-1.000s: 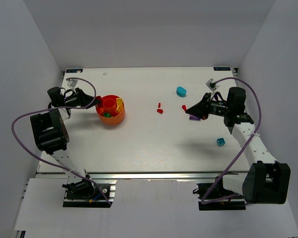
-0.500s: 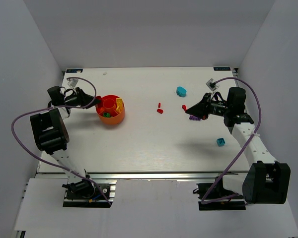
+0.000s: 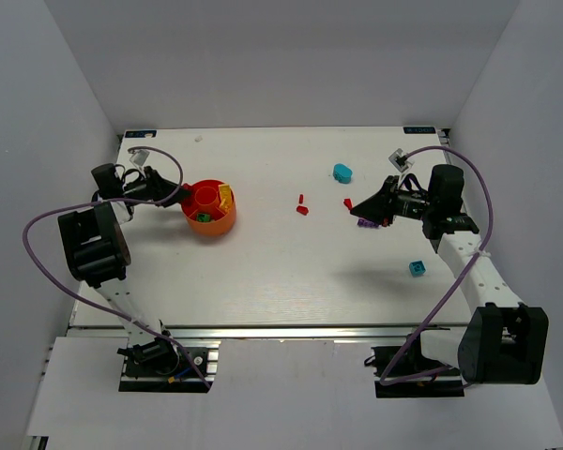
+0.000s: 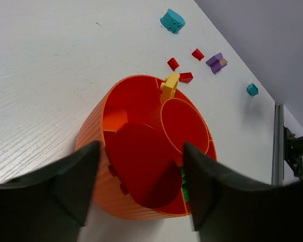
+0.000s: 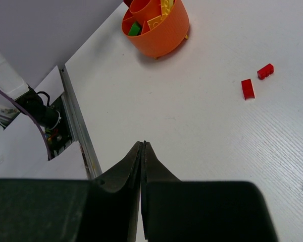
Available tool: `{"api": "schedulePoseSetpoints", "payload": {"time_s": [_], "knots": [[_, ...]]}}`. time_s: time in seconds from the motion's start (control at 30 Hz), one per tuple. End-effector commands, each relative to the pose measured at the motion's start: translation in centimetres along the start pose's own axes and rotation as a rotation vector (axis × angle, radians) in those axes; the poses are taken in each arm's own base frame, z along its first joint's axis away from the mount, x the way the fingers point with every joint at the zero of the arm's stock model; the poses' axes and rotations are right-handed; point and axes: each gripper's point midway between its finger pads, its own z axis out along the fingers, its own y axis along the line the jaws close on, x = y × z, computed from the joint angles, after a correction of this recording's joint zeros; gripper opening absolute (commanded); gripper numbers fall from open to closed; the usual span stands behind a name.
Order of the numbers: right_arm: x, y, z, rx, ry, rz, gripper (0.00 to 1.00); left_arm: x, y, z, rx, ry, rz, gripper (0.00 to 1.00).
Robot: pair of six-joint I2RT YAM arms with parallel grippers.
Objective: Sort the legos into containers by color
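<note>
Here, the parts as labelled:
Bowl (image 3: 211, 223): left of centre in the top view, standing on the bench (image 3: 263, 272); a yellow lego (image 4: 169, 85) and a green lego (image 4: 183, 181) already lie inside.
Left hand (image 4: 140, 146): fingers apart over the bowl's mouth, with a red shape between them (brick or bowl part, I cannot tell).
Right hand (image 5: 142, 143): pressed shut, empty, beside the purple lego (image 3: 364, 223) right of centre.
Left to do: red legos (image 3: 302, 210), the purple one and two cyan legos (image 3: 342, 172) lie loose; judged roughly half sorted.
</note>
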Motion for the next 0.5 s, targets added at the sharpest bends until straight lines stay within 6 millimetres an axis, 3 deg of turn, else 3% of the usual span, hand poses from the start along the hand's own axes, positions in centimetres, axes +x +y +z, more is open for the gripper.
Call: {"api": "schedulePoseSetpoints", "payload": {"time_s": [0.0,0.03,0.27,0.47], "knots": [[-0.1,0.1,0.1,-0.024,-0.008,-0.022,0.04,-0.9,-0.9,0.1,0.040,0.000,0.049,0.81],[-0.1,0.1,0.1,-0.024,-0.008,-0.021,0.04,-0.9,-1.0,0.1,0.046,0.001,0.052,0.98],[-0.1,0.2,0.1,-0.027,-0.008,-0.021,0.03,-1.4,-0.9,-0.3,0.029,-0.008,0.061,0.98],[-0.1,0.2,0.1,-0.028,-0.009,-0.019,0.04,-3.4,-0.6,-1.2,-0.044,-0.048,0.100,0.98]]}}
